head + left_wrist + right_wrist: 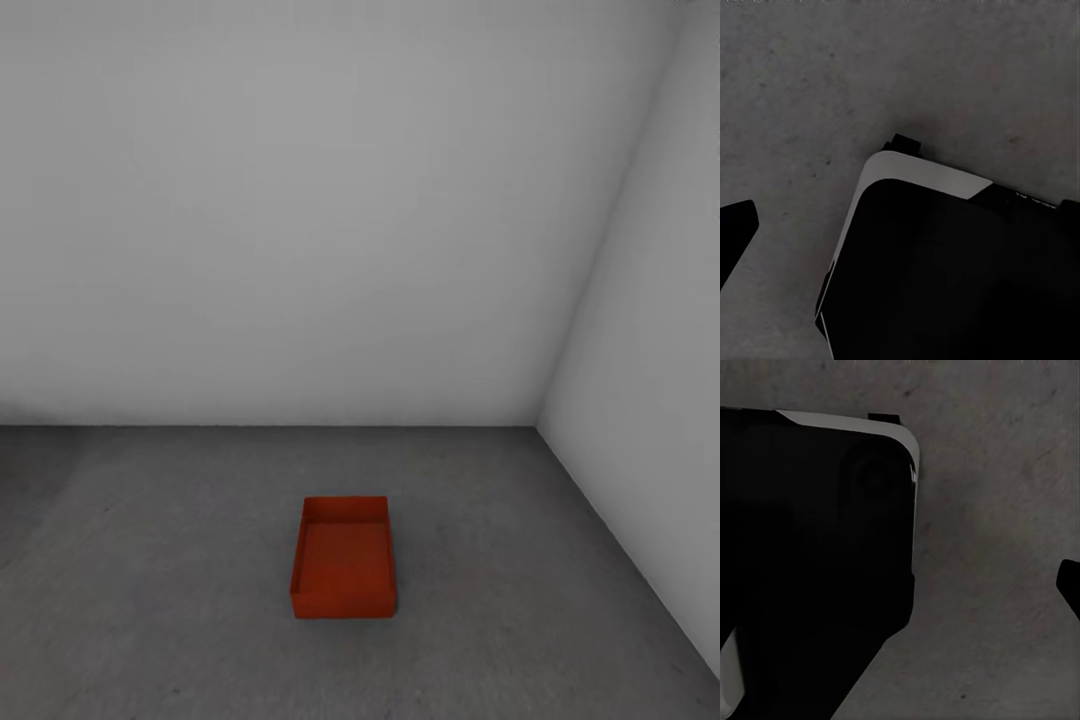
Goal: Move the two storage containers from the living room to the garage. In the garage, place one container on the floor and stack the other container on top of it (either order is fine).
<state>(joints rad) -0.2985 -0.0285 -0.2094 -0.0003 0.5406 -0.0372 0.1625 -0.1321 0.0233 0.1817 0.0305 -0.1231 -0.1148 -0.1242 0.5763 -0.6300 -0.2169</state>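
Dark grey mottled concrete floor met pale grey walls; 1 orange-red rectangular lidless container sat there empty. Neither gripper's state could be told, nor the container's position relative to them.

Flat, even, diffuse light is being cast over the plain pale grey walls, with no source visible and no glare. The dark grey mottled concrete floor is being rendered darker toward its left edge. Only a faint shadow is being thrown around the lidless orange-red rectangular bin, whose inner walls are being shaded slightly. All pictures are being rendered soft and slightly blurred. In both wrist views, the robot's black base with its pale rim is being shown nearly featureless, with a soft shadow at its edge.
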